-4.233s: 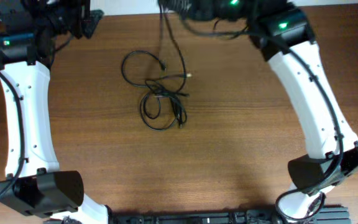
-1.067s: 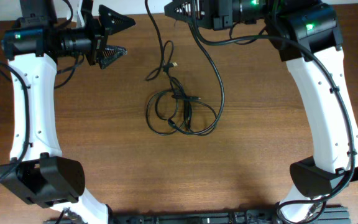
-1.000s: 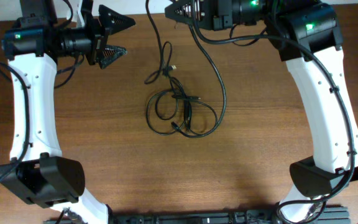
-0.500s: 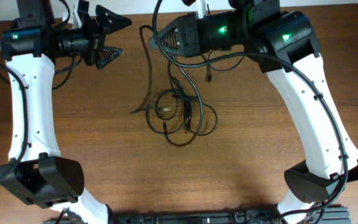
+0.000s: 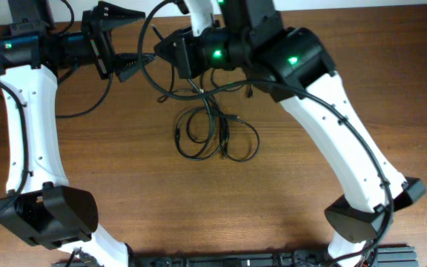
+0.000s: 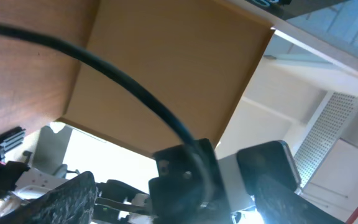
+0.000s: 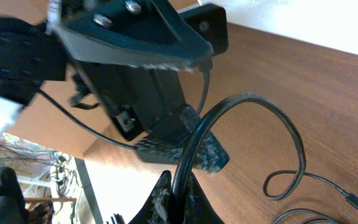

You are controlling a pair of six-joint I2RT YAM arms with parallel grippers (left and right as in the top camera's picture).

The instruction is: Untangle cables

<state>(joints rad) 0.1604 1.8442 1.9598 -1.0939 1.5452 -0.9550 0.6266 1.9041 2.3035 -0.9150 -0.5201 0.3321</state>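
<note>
While the left gripper (image 5: 138, 37) is hovering up and to the left of the cables (image 5: 215, 133), its fingers (image 5: 117, 12) are standing wide apart. A raised cord (image 6: 104, 76) is crossing the gap between them, and the fingers are starting to close on it. In the left wrist view, this cord is running diagonally toward the dark body of the other gripper.

Just above the cables and slightly left of them, the right gripper (image 5: 160, 53) is pointing its tip at the left one, with the two nearly meeting. In the right wrist view its fingers (image 7: 166, 193) are pressing together on the raised cord, which is arching up and curling back down toward the wood.

The table (image 5: 124, 185) is showing its far edge close beyond both grippers, above the cables. Bare wood is stretching out below the cables and to either side of them, giving the most open room there.

The cables are lying near the middle of the table as thin black cords. They are overlapping in several loose loops around a small tangle, with little plug ends poking out.
</note>
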